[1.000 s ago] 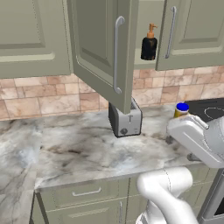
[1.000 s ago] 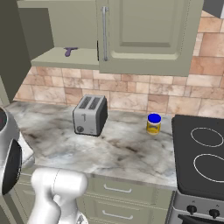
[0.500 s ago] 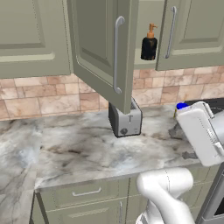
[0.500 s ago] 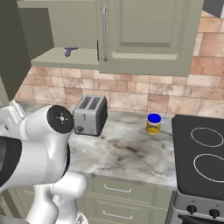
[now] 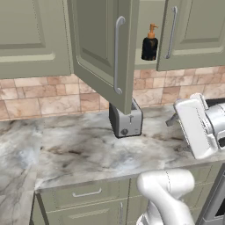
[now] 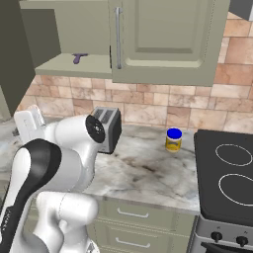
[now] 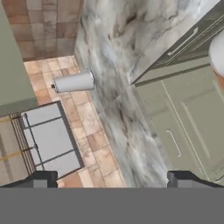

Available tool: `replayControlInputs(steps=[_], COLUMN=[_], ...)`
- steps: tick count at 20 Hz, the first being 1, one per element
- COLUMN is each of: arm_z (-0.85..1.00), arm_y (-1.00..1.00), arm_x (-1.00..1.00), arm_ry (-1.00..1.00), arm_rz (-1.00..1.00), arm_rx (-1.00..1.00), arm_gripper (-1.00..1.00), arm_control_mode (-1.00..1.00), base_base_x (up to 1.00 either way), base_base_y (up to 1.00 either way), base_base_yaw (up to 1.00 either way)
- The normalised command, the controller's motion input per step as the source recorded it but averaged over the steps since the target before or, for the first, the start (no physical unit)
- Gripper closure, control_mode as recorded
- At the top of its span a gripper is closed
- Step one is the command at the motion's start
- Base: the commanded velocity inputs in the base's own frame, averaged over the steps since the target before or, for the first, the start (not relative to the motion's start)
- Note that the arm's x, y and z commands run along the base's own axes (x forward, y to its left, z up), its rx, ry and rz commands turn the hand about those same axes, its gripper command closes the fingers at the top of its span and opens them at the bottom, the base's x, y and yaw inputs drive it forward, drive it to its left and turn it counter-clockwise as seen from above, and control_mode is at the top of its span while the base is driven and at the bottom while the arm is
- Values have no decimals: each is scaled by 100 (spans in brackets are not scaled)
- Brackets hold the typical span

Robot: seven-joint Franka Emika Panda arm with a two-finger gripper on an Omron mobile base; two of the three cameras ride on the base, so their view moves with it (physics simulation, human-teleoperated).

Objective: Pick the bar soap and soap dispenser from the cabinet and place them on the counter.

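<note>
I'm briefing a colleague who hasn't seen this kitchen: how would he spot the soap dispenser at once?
Find the olive-green cabinet on the wall above the toaster, its door swung open. On its shelf, beside the shut door's silver handle, stands the soap dispenser: a small black bottle with an orange pump top, unlike the yellow, blue-lidded jar on the counter.

Lighting is even and diffuse in all three views, with no visible source. The counter (image 5: 83, 154) carries no cast shadow beneath the open cabinet (image 5: 101, 48) door. No glare or hotspots. Rendering is clean but low in resolution; the hand view is slightly soft, its textures smeared.
</note>
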Motion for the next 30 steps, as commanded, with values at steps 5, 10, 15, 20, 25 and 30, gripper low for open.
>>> replayControlInputs(steps=[5, 10, 15, 20, 25, 30], arm_z=[12, 7, 25, 22, 19, 23], arm_y=[1, 1, 3, 10, 17, 29], arm_x=[15, 33, 43, 31, 22, 15], arm_ry=[4, 1, 0, 0, 0, 0], arm_rz=[7, 3, 3, 4, 0, 0], arm_rx=[9, -1, 3, 2, 3, 5], arm_gripper=[-100, -100, -100, -100, -100, -100], arm_control_mode=[-100, -100, -100, -100, -100, -100], base_base_x=[0, 0, 0, 0, 0, 0], base_base_y=[0, 0, 0, 0, 0, 0], base_base_yaw=[0, 0, 0, 0, 0, 0])
